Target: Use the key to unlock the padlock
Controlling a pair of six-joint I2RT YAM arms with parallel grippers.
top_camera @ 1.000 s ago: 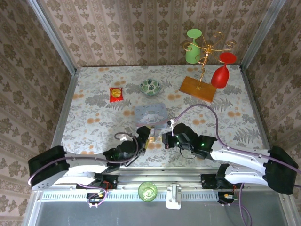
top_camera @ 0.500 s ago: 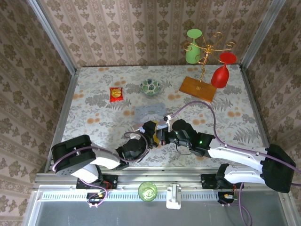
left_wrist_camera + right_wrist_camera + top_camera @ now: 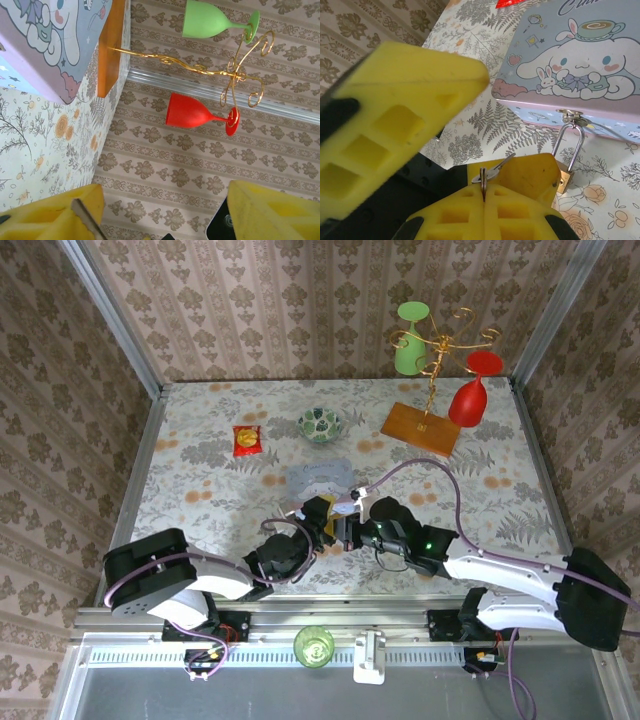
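Note:
The pastel cartoon tin (image 3: pixel 570 65) lies on the floral table. The small brass padlock (image 3: pixel 565 181) hangs by its silvery shackle from the tin's hasp (image 3: pixel 570 116). My right gripper (image 3: pixel 484 194) is shut on the key (image 3: pixel 496 170), whose blade points up and right, short of the padlock. My left gripper (image 3: pixel 165 192) is open with nothing between its fingers. One of its fingers (image 3: pixel 532 172) stands right beside the padlock, partly hiding it. In the top view both grippers (image 3: pixel 318 515) (image 3: pixel 345 531) meet at the near edge of the tin (image 3: pixel 320 476).
A red-and-yellow snack packet (image 3: pixel 246 440) and a patterned bowl (image 3: pixel 320 424) sit at the back. A gold wire stand on a wooden base (image 3: pixel 420 427) holds a green cup (image 3: pixel 408 345) and a red cup (image 3: pixel 470 395) at the back right.
The left arm has folded up and its gripper has swung in close to the tin's front. The right gripper has edged left with the key. In the last half second little has moved.

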